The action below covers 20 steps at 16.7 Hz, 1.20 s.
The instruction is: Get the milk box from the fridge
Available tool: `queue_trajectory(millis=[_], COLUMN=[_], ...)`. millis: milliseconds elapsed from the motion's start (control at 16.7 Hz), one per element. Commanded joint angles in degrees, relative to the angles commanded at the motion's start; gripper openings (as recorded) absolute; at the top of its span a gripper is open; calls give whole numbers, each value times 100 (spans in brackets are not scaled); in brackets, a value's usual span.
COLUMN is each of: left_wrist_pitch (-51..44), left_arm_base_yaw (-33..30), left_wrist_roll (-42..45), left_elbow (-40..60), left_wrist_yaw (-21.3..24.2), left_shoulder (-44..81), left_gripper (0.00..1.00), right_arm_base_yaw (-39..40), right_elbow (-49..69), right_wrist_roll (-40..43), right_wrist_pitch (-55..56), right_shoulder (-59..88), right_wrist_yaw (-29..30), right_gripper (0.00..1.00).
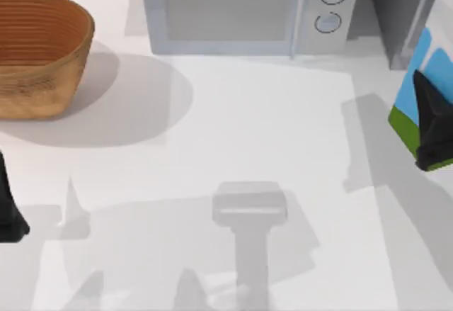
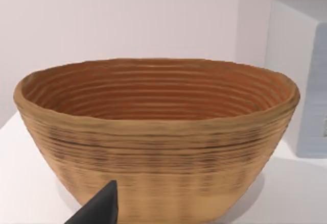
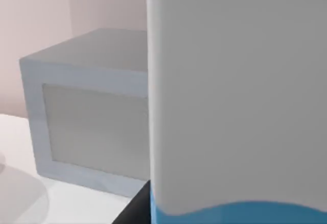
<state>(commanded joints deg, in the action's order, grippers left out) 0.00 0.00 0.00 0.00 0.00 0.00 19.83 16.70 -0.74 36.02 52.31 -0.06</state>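
The right gripper [image 1: 433, 137] was clamped on the milk box [image 1: 425, 84], held at the table's right edge just in front of the fridge [image 1: 400, 13]. The carton's long axis stood roughly upright, crosswise to the fingers. The left gripper [image 1: 8, 215] sat parked far left; I cannot tell its fingers' state.

Milk box [image 1: 425, 77]: small carton, white gabled top, blue sides with pale patches, green band at the bottom. Tilted at the right edge of the table in the top view, bottom corner toward the table's middle, top running out of frame. Clamped near its lower end by the black fingers of the right gripper [image 1: 433, 137]. Seen close in the right wrist view as a broad white face [image 3: 235, 91] above a curved blue band.

Fridge [image 1: 400, 13]: dark grey cabinet at the back right corner, just behind the carton, pale silver strip along its front.
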Motion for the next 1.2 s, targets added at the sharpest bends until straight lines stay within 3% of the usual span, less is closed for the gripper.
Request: queue_trajectory(millis=[660,1200], left_wrist_pitch=[0,0], left_arm_base_yaw=[0,0], left_wrist_roll=[0,0], left_elbow=[0,0], left_wrist_yaw=[0,0], left_shoulder=[0,0], left_gripper=[100,100], right_arm_base_yaw=[1810,2236], right_elbow=[1452,1794], right_wrist_roll=[-21,-23], right_wrist_pitch=[3173,3919], right_shoulder=[4655,5744], right_wrist_yaw=[-22,-27], right_gripper=[0,0])
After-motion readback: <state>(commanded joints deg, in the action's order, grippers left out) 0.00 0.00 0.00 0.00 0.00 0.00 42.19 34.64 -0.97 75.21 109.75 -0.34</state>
